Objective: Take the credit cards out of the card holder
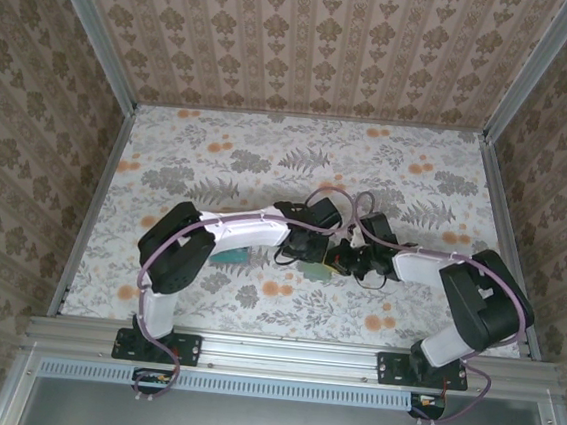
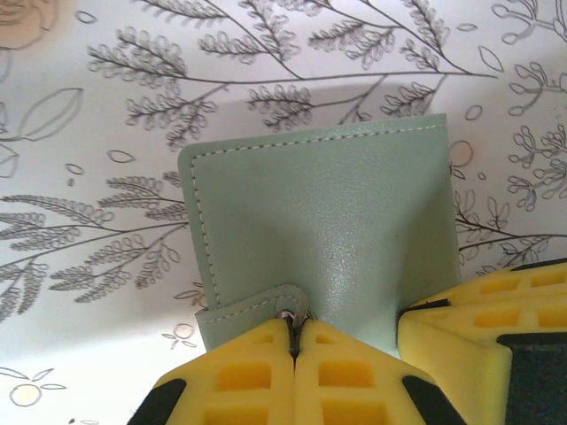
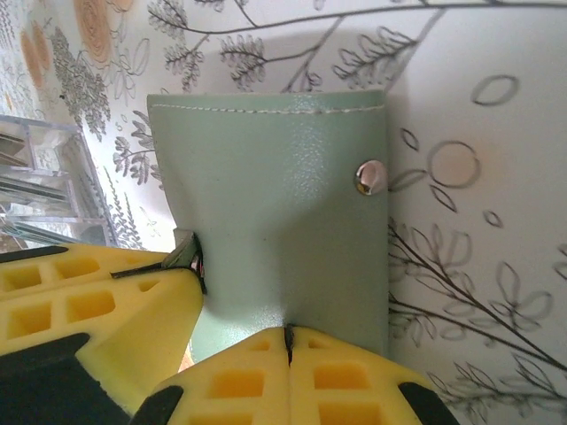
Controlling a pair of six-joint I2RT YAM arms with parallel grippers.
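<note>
Two robot arms meet at the middle of a table (image 1: 268,161) covered in a leaf-and-flower pattern. Between them is the card holder (image 2: 328,204), a small pale green leather-look wallet with white stitching along its far edge. It sits near the table's centre, a little toward the near side.

The left claw (image 2: 293,329) is clenched, its yellow fingers pressed together on the short closing strap (image 2: 252,305) at the card holder's near left corner. The right claw (image 3: 287,335) is also clenched, pinching the near edge of the card holder. The two claws sit just beside each other, both gripping the same wallet.

From the right wrist, a round metal snap stud (image 3: 370,177) shows on the wallet's right side. A clear plastic box (image 3: 44,190) stands to the left of the wallet.

From above, a flat teal shape (image 1: 231,256) lies on the table under the left arm; what it is cannot be told.
</note>
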